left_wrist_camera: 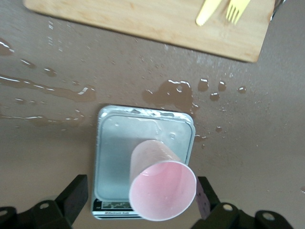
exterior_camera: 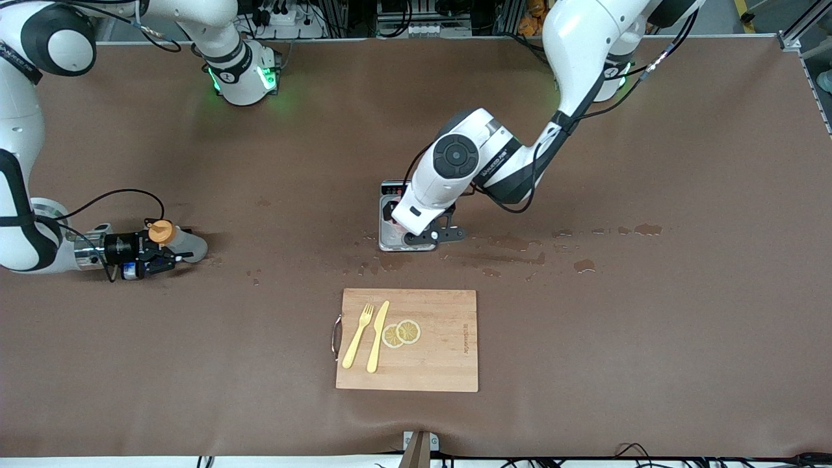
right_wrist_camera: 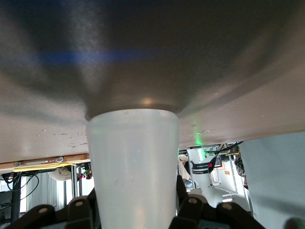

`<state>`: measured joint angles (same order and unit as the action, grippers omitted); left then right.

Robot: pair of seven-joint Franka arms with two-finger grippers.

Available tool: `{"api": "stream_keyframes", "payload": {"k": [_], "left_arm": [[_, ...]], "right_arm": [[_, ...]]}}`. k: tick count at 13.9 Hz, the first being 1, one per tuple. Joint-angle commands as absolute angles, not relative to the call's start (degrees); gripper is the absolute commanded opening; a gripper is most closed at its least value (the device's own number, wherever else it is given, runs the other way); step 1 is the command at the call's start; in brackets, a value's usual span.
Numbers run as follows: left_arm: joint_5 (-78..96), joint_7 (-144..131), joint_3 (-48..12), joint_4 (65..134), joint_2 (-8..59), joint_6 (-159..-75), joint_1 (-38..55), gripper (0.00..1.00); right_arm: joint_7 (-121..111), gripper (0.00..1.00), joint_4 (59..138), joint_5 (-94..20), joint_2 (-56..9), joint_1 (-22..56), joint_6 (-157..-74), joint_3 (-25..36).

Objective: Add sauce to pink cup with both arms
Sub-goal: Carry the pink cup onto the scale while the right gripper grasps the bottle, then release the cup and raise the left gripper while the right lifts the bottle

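Note:
The pink cup (left_wrist_camera: 162,186) stands on the steel plate of a small scale (left_wrist_camera: 114,143) at mid-table; in the front view it is almost wholly hidden under the left arm's hand. My left gripper (left_wrist_camera: 140,195) is open, with one finger on each side of the cup; one fingertip (left_wrist_camera: 204,191) is close by the rim. In the front view it (exterior_camera: 429,235) sits low over the scale (exterior_camera: 387,246). My right gripper (exterior_camera: 156,252) is shut on the translucent sauce bottle (exterior_camera: 185,246) with its orange cap (exterior_camera: 161,232), at the right arm's end of the table. The bottle (right_wrist_camera: 133,162) fills the right wrist view between the fingers.
A wooden cutting board (exterior_camera: 442,351) lies nearer the front camera than the scale, with a yellow fork (exterior_camera: 357,335), a yellow knife (exterior_camera: 378,335) and lemon slices (exterior_camera: 402,333) on it. Wet patches (exterior_camera: 520,244) spread on the brown table beside the scale toward the left arm's end.

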<state>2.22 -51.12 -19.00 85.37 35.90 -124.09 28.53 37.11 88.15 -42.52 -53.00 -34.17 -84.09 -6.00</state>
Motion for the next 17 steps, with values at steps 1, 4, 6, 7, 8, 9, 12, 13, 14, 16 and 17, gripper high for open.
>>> {"api": "stream_keyframes", "payload": {"k": [1,4,6,7,8,9,12,13,14,16,17], "left_arm": [[-2.5,-51.7,-18.8,86.6,30.6,-118.3,25.8,1.00],[-5.2,-48.5,-18.9,86.8,27.5,-114.6,21.4,1.00],[-5.2,-43.5,-19.0,86.9,24.7,-111.0,17.7,1.00],[-5.1,-40.4,-19.2,86.9,23.5,-110.0,15.4,1.00],[-5.0,-38.4,-19.3,87.0,22.6,-109.4,13.6,1.00],[-4.9,-37.3,-19.5,87.0,21.8,-108.6,12.4,1.00],[-4.5,-33.4,-19.5,87.8,19.2,-106.0,9.9,1.00],[-4.3,-31.7,-19.5,88.4,17.8,-105.6,8.6,1.00],[-4.3,-31.1,-19.5,89.4,16.4,-105.3,8.2,1.00],[-4.2,-29.0,-18.6,91.7,14.2,-104.9,7.9,1.00],[-4.1,-26.7,-16.9,93.1,12.5,-104.9,8.2,1.00]], "right_arm": [[42.1,0.58,86.7,-43.0,-51.4,-33.0,-83.1,-5.9],[46.0,0.58,86.1,-42.6,-49.1,-31.1,-82.4,-6.0],[48.8,0.58,86.1,-42.5,-47.6,-30.4,-82.4,-6.1],[49.6,0.58,86.1,-42.0,-46.4,-29.7,-82.4,-6.1],[50.6,0.58,86.2,-41.6,-45.5,-29.0,-82.3,-6.0],[51.8,0.58,86.2,-40.4,-44.4,-27.5,-82.4,-5.9],[58.1,0.58,86.2,-38.0,-40.1,-23.1,-82.5,-5.8],[60.3,0.58,86.2,-37.3,-38.4,-21.7,-82.7,-5.7],[62.6,0.58,86.3,-36.8,-36.5,-20.6,-82.9,-5.7],[66.9,0.58,86.1,-35.5,-33.5,-17.7,-83.0,-5.6],[69.8,0.58,85.8,-34.7,-32.2,-16.1,-83.1,-5.6]]}}
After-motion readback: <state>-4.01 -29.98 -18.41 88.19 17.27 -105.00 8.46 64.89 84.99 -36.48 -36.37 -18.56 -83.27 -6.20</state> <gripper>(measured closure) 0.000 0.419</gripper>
